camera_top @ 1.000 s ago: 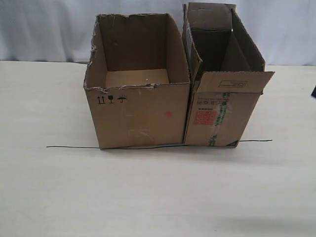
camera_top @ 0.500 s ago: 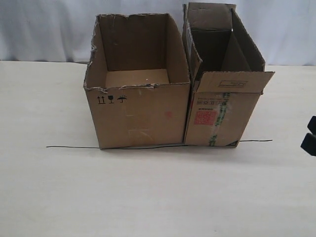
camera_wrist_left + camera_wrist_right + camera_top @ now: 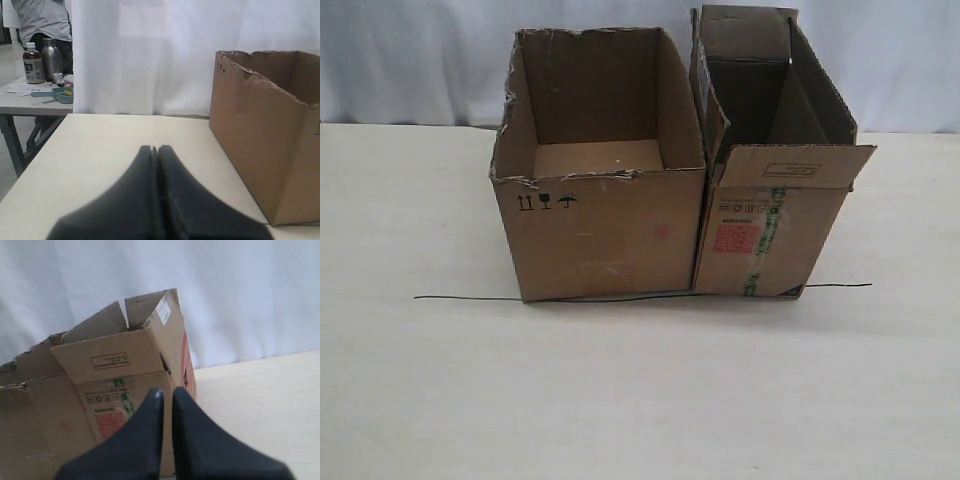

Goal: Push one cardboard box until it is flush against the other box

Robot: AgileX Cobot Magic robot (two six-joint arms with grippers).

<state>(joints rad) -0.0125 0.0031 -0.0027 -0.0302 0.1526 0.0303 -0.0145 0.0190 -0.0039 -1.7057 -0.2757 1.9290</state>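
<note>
While the cardboard box (image 3: 760, 240) is standing on the table (image 3: 640, 400), apparently touching the other box (image 3: 600, 240), the left gripper (image 3: 155, 150) and right gripper (image 3: 166, 395) are hanging clenched and empty, and any further high shove is risking tipping it or sliding both.

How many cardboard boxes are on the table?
2. The wider box sits left in the exterior view; the narrower red-labelled box stands right beside it, apparently touching. None seems hidden.

From my remote console: the other box (image 3: 600, 235) shows three black handling symbols (image 3: 545, 202), namely upward arrows, a glass and an umbrella. The cardboard box (image 3: 770, 250) carries a red printed label (image 3: 737, 237) and a framed print (image 3: 790, 170); I cannot read their wording.
</note>
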